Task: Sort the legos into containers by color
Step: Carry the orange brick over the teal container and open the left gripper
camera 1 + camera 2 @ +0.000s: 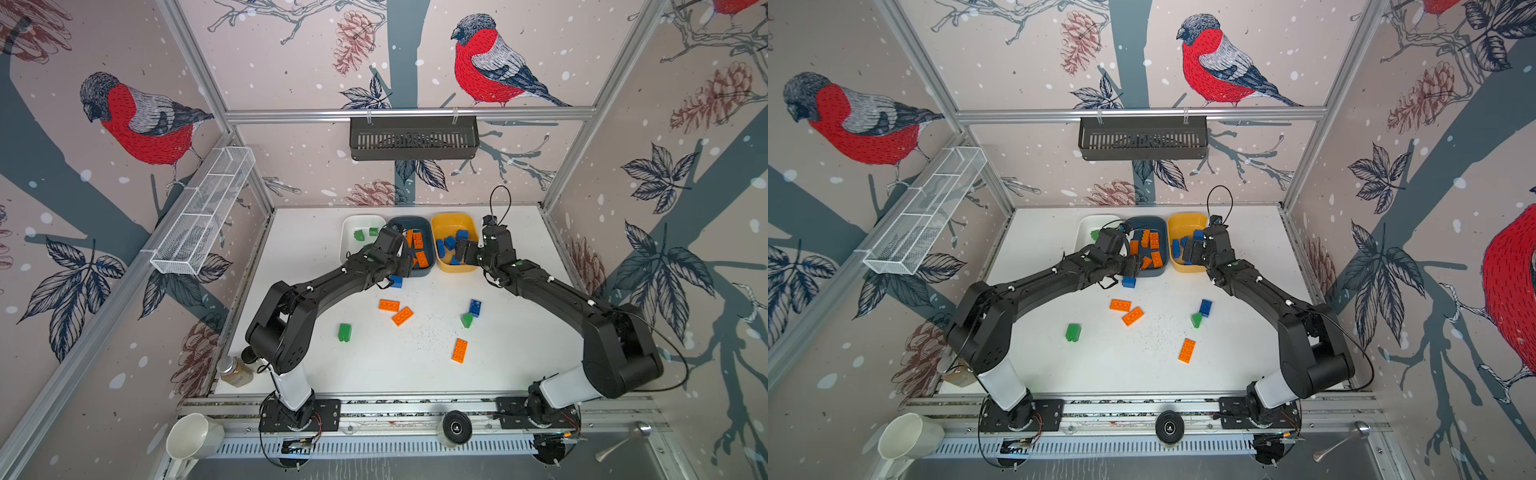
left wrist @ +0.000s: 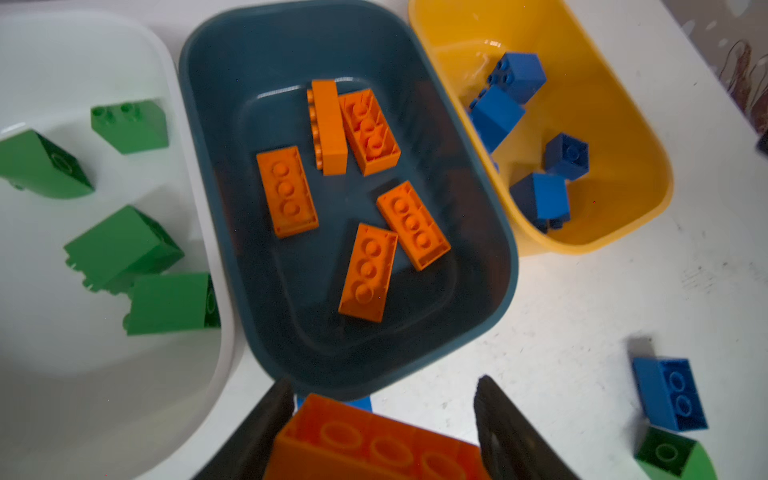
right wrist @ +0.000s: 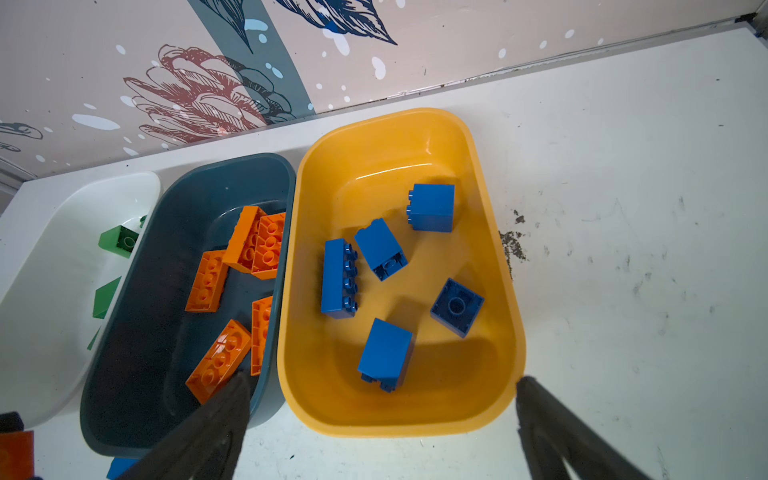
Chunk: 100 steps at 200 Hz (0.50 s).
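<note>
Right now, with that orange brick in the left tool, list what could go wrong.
The left tool holds the long orange plastic brick at the near rim of the dark teal plastic tub, not over its floor; released, it may land outside, on the short blue plastic brick beneath.
The open right tool straddles the near rim of the yellow-orange plastic tub; lowering could strike it.

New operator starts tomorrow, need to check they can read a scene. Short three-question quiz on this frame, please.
1. True or false: the right end effector grips a blue lego.
2. Which tub holds the sorted orange legos? A white tub, B teal tub, C yellow tub.
3. How many loose orange legos lie on the table?
Key: 1 false; 2 B; 3 three.
</note>
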### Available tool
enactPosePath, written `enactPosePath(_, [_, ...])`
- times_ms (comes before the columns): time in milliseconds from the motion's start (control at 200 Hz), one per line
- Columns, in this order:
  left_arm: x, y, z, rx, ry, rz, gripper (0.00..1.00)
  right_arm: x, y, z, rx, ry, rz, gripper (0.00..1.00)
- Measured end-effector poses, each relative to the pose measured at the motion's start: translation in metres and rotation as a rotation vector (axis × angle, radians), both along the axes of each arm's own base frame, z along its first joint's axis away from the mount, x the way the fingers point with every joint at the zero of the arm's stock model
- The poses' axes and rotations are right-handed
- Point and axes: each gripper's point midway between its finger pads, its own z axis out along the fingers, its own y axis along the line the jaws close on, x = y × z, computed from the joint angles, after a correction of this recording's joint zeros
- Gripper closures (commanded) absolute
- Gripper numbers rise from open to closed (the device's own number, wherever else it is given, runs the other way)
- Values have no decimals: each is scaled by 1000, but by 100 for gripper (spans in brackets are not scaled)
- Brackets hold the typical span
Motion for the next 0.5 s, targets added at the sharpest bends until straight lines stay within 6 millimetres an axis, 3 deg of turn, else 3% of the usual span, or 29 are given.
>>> enactPosePath(170, [37, -11, 8, -75, -4, 60, 48, -5, -4, 0, -3, -3, -7, 1])
enactPosePath(500, [94, -21, -18, -158, 98, 134, 48, -18, -19, 7, -15, -28, -47, 0])
